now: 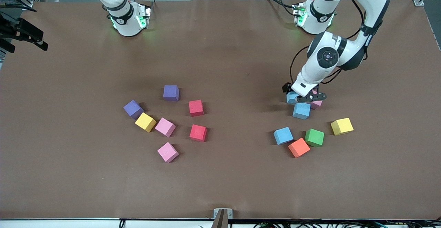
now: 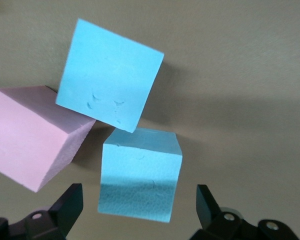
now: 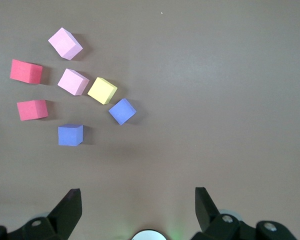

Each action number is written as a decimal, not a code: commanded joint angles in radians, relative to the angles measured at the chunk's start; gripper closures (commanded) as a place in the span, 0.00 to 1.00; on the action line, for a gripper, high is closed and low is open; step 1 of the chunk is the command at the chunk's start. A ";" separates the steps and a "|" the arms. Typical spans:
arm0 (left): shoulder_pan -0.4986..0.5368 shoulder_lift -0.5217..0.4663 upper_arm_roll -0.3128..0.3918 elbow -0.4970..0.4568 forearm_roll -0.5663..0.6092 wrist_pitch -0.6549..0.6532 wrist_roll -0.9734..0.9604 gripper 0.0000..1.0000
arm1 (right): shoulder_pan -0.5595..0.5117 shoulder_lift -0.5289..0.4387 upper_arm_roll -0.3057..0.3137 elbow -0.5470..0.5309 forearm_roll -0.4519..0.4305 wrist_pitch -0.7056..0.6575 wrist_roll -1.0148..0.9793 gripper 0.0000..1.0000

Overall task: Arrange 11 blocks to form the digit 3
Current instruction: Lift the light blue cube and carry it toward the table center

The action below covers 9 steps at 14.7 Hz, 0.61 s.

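L pincer (image 2: pixel 137 207) released, low over blue block (image 2: pixel 140 175), fingers either side; 2nd blue (image 2: pixel 110 75) and pink (image 2: pixel 32 132) just past it. R pincer (image 3: pixel 137 207) released, waiting. No legible writing.

- 3 light blue cubes (image 1: pixel 283 135) are counted, 1 of them half hidden under the left gripper.
- 2 red cubes (image 1: pixel 196 107) are seen.
- 2 yellow cubes (image 1: pixel 342 126) are seen.
- 2 purple cubes (image 1: pixel 171 93) are seen.
- 1 green cube (image 1: pixel 314 137) is seen.
- 1 orange cube (image 1: pixel 299 147) is seen.
- 3 pink cubes (image 1: pixel 165 127) are counted, though 1 is mostly covered.
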 commanded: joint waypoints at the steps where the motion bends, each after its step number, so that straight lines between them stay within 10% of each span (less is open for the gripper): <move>1: 0.006 0.047 -0.009 0.009 0.067 0.055 -0.078 0.04 | -0.008 -0.013 0.003 -0.015 0.021 0.004 0.025 0.00; 6: 0.003 0.061 -0.009 0.012 0.100 0.068 -0.102 0.53 | -0.009 -0.014 0.001 -0.016 0.027 -0.001 0.027 0.00; 9: -0.032 0.050 -0.018 0.019 0.101 0.063 -0.123 0.60 | -0.008 -0.013 0.001 -0.016 0.029 -0.004 0.024 0.00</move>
